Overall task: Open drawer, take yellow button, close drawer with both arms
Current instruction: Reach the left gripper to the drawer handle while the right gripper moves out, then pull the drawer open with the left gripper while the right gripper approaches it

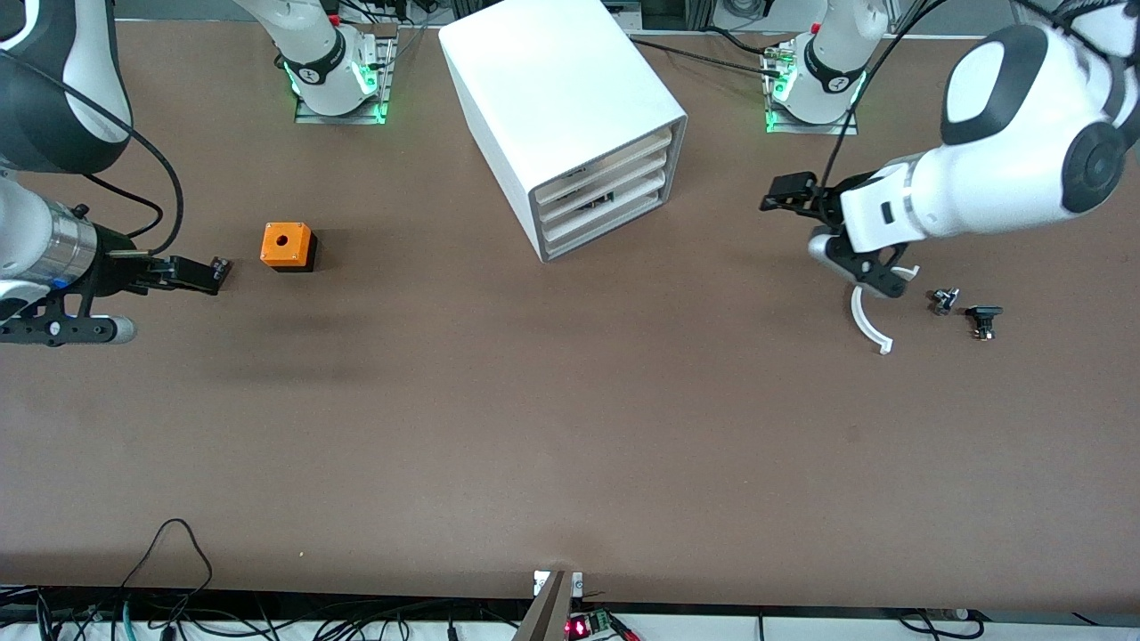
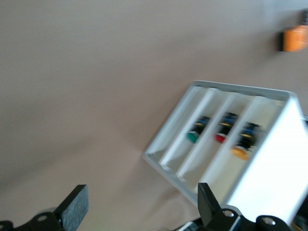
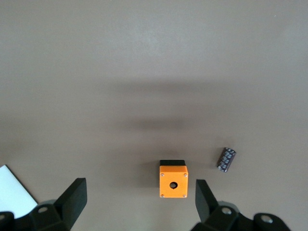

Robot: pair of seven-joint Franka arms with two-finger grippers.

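The white drawer cabinet (image 1: 561,116) stands on the table between the two arm bases, its four drawers (image 1: 606,191) pushed in. In the left wrist view the cabinet front (image 2: 231,139) shows a green, a red and an orange-yellow button, each in its own drawer. The orange-yellow button (image 2: 240,151) is in the drawer next to the cabinet's large white face. My left gripper (image 1: 788,191) (image 2: 142,207) is open and empty, over the table beside the cabinet, toward the left arm's end. My right gripper (image 1: 200,271) (image 3: 139,202) is open and empty, over the table beside the orange box (image 1: 287,246) (image 3: 173,181).
A small dark cylinder (image 3: 226,159) lies beside the orange box. A white curved strip (image 1: 868,325) and two small dark parts (image 1: 942,300) (image 1: 983,320) lie under the left arm. Cables run along the table's near edge.
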